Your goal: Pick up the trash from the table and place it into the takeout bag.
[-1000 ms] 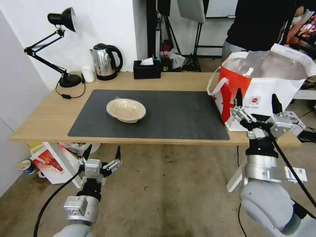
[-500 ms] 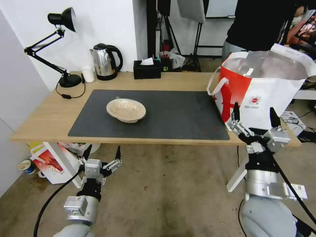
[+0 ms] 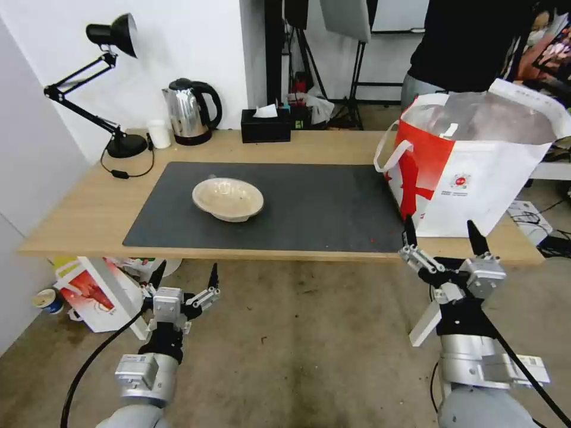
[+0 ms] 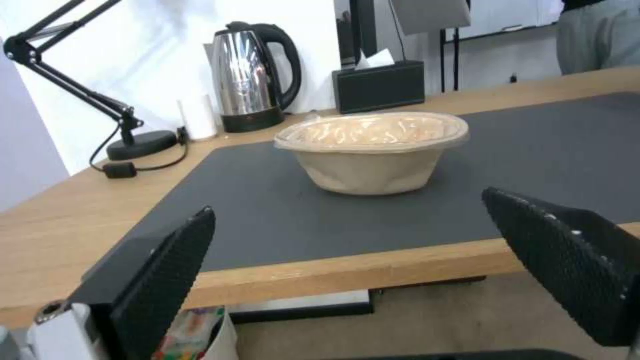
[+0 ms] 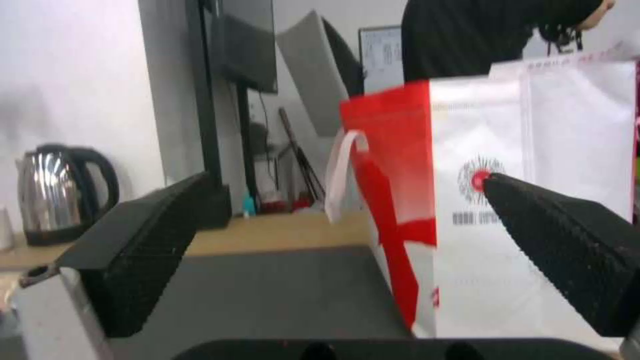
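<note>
1 beige paper bowl [image 3: 228, 199] sits centre-left on the mat [image 3: 309, 208], takeout bag [image 3: 476, 160] upper right. looks light, thin, crushable; grab the rim. left gripper [image 3: 185, 278] and right gripper [image 3: 441, 236] both spread, empty, above table [image 3: 65, 229] height.

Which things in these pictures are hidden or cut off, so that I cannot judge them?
- Inside of the takeout bag: head view, its own walls and foil lining hide the contents.
- Takeout bag's far side: right wrist view, cut off by the picture edge.
</note>
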`<state>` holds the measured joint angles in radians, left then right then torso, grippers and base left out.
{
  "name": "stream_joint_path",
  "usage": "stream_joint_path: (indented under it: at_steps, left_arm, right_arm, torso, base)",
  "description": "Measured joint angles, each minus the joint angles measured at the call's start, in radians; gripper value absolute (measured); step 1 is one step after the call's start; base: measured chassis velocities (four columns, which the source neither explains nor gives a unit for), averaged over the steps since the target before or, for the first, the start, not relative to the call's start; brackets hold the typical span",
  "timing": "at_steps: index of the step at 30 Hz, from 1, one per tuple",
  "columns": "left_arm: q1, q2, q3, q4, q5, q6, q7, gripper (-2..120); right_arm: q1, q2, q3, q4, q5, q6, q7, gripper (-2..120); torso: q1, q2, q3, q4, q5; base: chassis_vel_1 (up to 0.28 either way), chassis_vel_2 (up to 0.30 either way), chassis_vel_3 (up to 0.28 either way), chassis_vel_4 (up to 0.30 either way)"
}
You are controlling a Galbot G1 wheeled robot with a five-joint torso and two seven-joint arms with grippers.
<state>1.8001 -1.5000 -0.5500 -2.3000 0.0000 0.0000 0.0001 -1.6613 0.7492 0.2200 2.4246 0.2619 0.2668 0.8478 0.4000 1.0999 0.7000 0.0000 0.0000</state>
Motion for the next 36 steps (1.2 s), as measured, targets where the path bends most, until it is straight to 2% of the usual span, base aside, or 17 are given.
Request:
stream_joint_path:
  at_steps: [15, 36]
  left_arm:
    - [0.000, 0.000, 0.000, 0.000, 0.000, 0.000, 0.000, 100]
    - [0.000, 0.000, 0.000, 0.000, 0.000, 0.000, 0.000, 100]
  right_arm:
    - [-0.037, -0.023, -0.042, -0.028, 0.064, -0.059, 0.006, 100]
    - [-0.032, -0.016, -0.071, -0.064, 0.038, -0.066, 0.023, 100]
  torso:
    - [0.000, 0.000, 0.000, 0.0000, -0.0001]
    - [0.000, 0.000, 0.000, 0.0000, -0.0001]
  base:
    - [0.000, 0.000, 0.000, 0.000]
    - [0.000, 0.000, 0.000, 0.000]
